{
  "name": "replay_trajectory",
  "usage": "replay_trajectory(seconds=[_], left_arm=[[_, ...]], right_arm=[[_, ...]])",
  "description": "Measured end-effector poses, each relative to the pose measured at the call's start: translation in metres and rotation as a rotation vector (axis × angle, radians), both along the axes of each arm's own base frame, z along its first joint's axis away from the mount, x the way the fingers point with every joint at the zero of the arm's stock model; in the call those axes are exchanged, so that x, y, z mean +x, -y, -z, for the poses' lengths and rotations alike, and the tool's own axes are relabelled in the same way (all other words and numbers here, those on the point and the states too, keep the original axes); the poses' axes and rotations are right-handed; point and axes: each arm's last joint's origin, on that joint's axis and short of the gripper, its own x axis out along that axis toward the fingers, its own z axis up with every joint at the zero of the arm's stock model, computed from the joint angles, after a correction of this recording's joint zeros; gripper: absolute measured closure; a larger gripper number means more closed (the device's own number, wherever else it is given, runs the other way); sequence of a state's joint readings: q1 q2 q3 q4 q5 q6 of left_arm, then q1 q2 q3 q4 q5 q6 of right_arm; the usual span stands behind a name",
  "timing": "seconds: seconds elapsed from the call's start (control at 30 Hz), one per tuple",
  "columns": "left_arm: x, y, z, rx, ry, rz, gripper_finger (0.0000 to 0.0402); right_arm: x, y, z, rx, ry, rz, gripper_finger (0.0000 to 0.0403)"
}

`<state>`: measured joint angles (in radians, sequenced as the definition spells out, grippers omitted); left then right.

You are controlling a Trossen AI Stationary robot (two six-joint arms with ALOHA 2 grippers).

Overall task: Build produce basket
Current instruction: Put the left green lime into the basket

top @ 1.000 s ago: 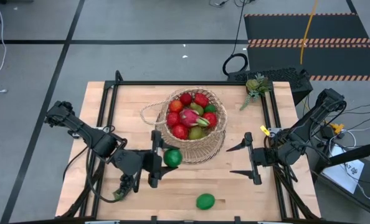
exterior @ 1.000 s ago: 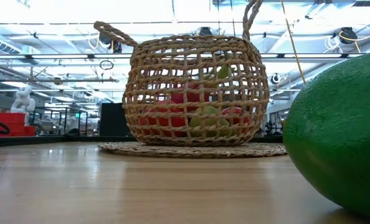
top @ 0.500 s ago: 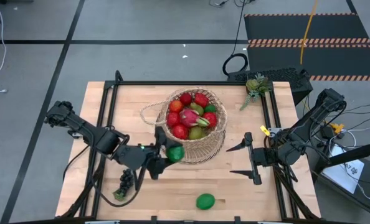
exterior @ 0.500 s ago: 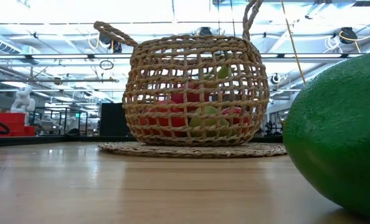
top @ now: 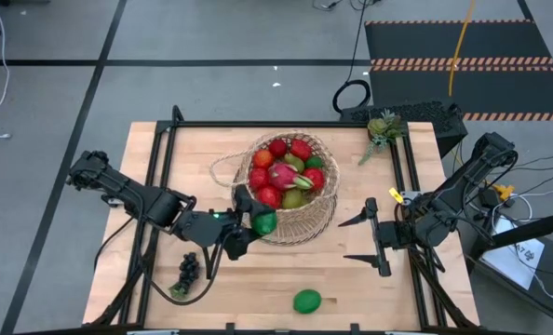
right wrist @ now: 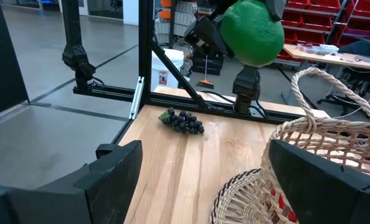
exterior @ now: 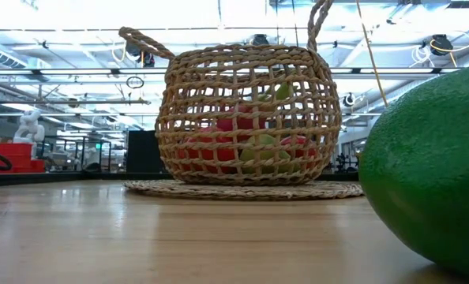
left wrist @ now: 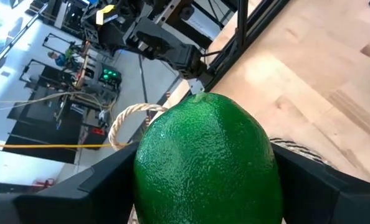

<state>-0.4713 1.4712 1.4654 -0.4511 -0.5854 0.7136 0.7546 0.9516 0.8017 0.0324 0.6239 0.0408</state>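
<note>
The left tool (top: 255, 221) grips a lime (top: 263, 222) at the basket (top: 318, 219) rim; released early, it could drop outside. The right tool (top: 370, 240) is open, empty.

What can't be made out from here

From above, the left gripper (top: 249, 226) covers much of the lime (top: 263, 222) it carries, and its fingers are hard to separate from the basket (top: 321, 216) rim beside them. In the left wrist view that lime (left wrist: 207, 165) is cut off by the frame's lower edge and hides the basket behind it, apart from a loop of handle. In the low view, another lime (exterior: 432, 181) is cropped at the side, and the weave screens the fruit inside. The right wrist view cuts the basket (right wrist: 325, 152) off. The grapes (top: 189, 270) are too small to count.
</note>
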Motion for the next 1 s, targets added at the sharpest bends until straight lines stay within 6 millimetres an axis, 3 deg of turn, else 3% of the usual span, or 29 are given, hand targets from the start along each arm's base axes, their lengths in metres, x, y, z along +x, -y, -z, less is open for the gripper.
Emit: replay_trajectory(seconds=[0.23, 1.0], left_arm=[[0.0000, 0.0000, 0.0000, -0.044, 0.007, -0.017, 0.0089], [-0.0001, 0.0001, 0.0000, -0.528, 0.087, -0.211, 0.0089]], right_arm=[[0.0000, 0.0000, 0.0000, 0.000, 0.000, 0.000, 0.0060], [0.0000, 0.0000, 0.0000, 0.000, 0.000, 0.000, 0.0060]])
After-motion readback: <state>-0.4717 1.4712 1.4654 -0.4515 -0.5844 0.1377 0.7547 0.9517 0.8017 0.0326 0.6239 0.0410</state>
